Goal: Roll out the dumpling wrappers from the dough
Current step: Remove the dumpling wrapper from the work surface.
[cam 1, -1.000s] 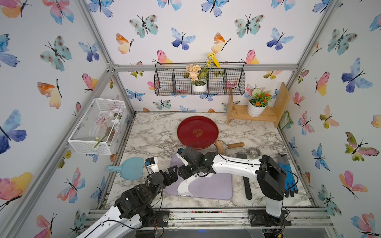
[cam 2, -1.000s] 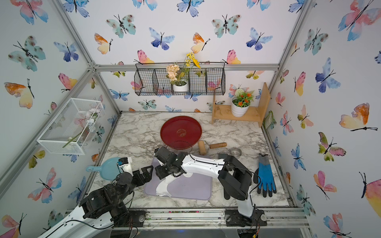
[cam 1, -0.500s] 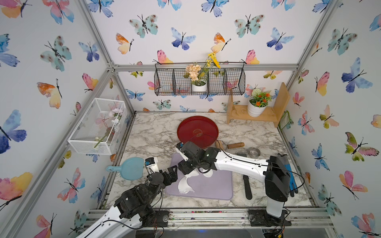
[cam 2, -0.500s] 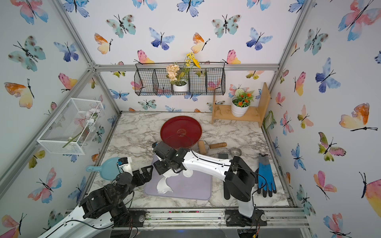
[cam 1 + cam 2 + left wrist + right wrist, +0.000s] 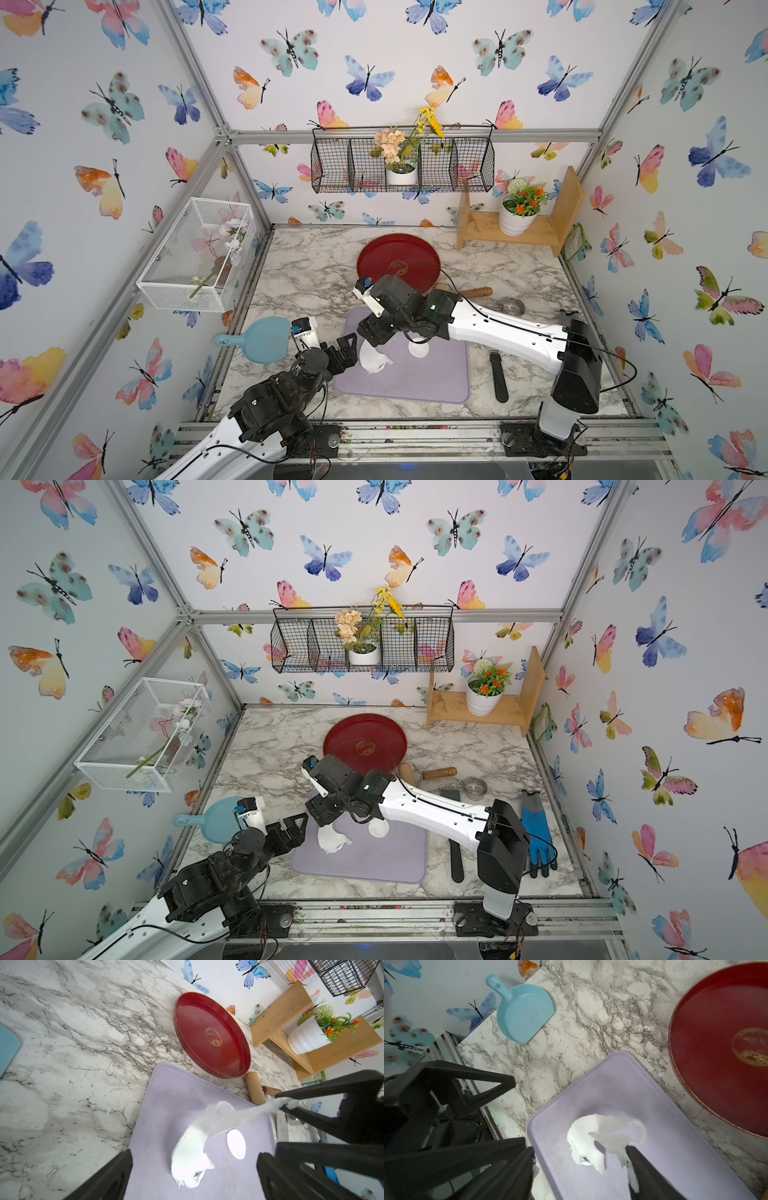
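1. The dough [image 5: 191, 1155] lies as a crumpled white lump on the purple mat [image 5: 415, 382], close to the mat edge nearest the left hand. A thin strand rises from it to one finger [image 5: 652, 1176] of the right hand.
2. One wrapper [image 5: 235, 1144], a small flat disc, lies on the mat just beside the lump and apart from it. In both top views the right arm partly covers it.
3. The right hand [image 5: 579, 1147] hangs over the lump with its fingers apart. It clamps nothing, yet the strand clings to one fingertip.
4. The left hand [image 5: 351, 351] is fully wide and empty, held well above the table at the mat's edge, and points at the lump.
5. Risk: if the right hand pulls away, the sticky strand may thin and snap, which would leave residue on the finger, or it may drag the lump across the mat.
6. Risk: a dragged or falling strand may land on the wrapper and fuse with it, spoiling the round outline.
7. Risk: the lump is folded over itself, so rolling it as it lies would probably give an uneven sheet. The roller [image 5: 436, 773] lies untouched on the surface [image 5: 311, 270] beside the red tray [image 5: 399, 257].
8. Writing: the tray carries a round gold emblem [image 5: 214, 1038] at its centre, and any lettering in it is too small to read. No other label or brand is legible.
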`<state>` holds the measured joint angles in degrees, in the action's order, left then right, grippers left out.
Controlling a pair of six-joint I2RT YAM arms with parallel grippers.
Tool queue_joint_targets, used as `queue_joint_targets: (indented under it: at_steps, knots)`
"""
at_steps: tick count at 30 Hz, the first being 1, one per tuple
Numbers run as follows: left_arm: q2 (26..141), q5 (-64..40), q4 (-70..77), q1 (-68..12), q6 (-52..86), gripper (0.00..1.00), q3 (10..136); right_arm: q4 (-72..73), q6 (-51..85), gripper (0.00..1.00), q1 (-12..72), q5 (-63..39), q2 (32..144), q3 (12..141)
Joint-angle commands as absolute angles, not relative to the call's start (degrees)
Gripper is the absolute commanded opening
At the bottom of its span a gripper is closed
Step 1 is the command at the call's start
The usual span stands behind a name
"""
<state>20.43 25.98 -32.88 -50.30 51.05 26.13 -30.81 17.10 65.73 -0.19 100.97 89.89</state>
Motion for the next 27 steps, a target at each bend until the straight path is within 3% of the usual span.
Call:
queue_joint_targets:
  at_steps: [1, 27]
  knots:
    - [19.38, 28.30, -33.13, -50.05, 51.15, 0.99, 25.45, -29.48, 16.08, 0.71, 66.18, -2.20, 100.22, 90.45]
    - [20.74, 21.71, -21.23, -50.03, 48.35, 0.93, 17.23, -22.41, 24.43, 0.64, 66.18, -6.81, 97.78, 89.12]
